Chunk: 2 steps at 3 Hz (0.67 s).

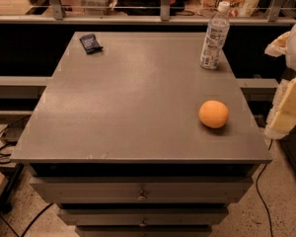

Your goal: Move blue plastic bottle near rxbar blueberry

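Observation:
The blue plastic bottle (214, 35) stands upright near the far right corner of the grey table (133, 107); it is clear, with a white cap and a pale label. The rxbar blueberry (91, 43), a small flat dark navy wrapper, lies near the far left corner, most of the table's width away from the bottle. My gripper (288, 102) shows as pale cream and white parts at the right edge of the view. It is off the table's right side, nearer than the bottle and apart from it. It holds nothing that I can see.
An orange (213, 114) lies on the right part of the table, in front of the bottle. The table has drawers (142, 195) below its front edge. A ledge with railing posts (165, 6) runs behind the table. Cables (5, 147) lie on the floor at left.

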Motion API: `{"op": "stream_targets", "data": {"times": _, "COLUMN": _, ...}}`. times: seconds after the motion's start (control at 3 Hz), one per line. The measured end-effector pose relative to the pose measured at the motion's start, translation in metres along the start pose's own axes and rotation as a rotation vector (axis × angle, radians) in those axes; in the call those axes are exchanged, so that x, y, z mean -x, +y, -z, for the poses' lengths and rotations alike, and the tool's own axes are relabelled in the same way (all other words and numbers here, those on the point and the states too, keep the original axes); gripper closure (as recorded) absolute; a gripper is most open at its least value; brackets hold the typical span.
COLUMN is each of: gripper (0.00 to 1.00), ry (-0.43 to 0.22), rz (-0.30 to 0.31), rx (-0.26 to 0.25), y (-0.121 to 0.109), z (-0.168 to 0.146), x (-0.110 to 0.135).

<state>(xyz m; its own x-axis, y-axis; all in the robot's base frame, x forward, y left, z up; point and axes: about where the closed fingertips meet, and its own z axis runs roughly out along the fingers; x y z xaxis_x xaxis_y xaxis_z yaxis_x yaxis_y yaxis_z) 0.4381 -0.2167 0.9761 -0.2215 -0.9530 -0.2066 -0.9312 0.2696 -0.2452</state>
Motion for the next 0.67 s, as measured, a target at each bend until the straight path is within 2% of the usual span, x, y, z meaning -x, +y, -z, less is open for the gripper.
{"op": "stream_targets", "data": {"times": 0.33, "gripper": 0.0, "ry": -0.014, "rz": 0.0, "rx": -0.01, "y": -0.0018, "z": 0.0021, "x": 0.0012}}
{"op": "stream_targets", "data": {"times": 0.67, "gripper": 0.0, "ry": -0.106, "rz": -0.008, "rx": -0.032, "y": -0.0116, "z": 0.004, "x": 0.0037}}
